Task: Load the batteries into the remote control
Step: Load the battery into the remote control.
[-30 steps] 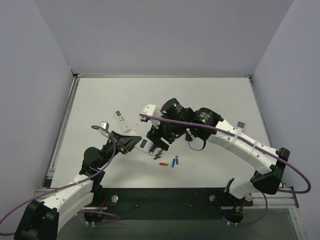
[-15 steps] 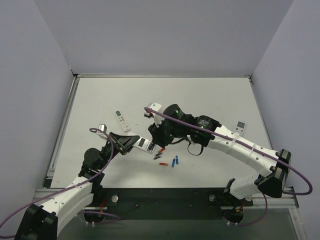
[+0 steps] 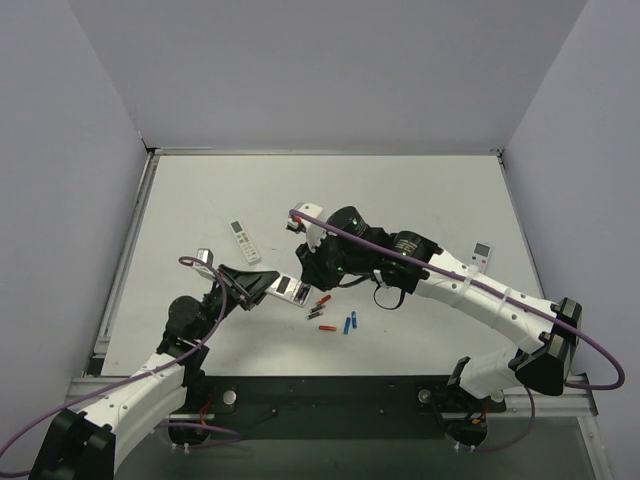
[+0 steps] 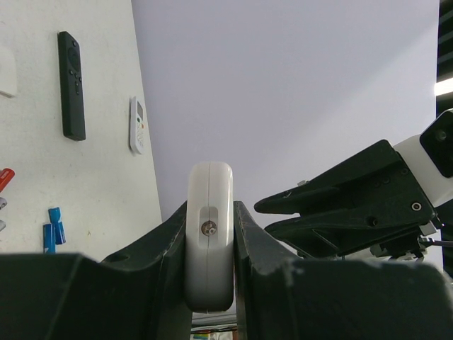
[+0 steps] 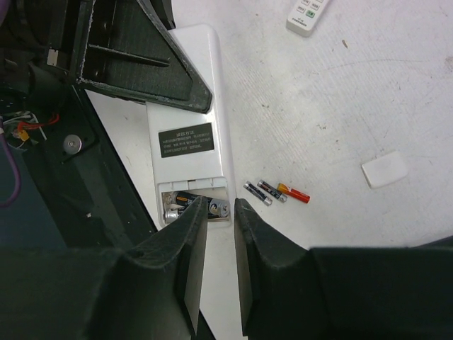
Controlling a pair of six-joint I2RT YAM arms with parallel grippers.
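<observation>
Table (image 3: 420, 190) lies white under my arms; my left gripper (image 4: 210, 212) clenches the remote control (image 5: 187, 166) by its edges, label side up, battery bay (image 5: 177, 202) uncovered. My right gripper (image 5: 221, 204) hangs over that bay, fingers (image 5: 190, 262) narrowed to a slit, whether pinching anything I cannot tell; loose batteries (image 5: 272, 191) lie at four o'clock from the remote.

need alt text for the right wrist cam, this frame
The right claw points down at the open battery compartment of a white remote, its fingers a narrow gap apart with nothing between them. The left claw grips the remote's far end, back side up. A few loose batteries lie on the table beside it.
</observation>
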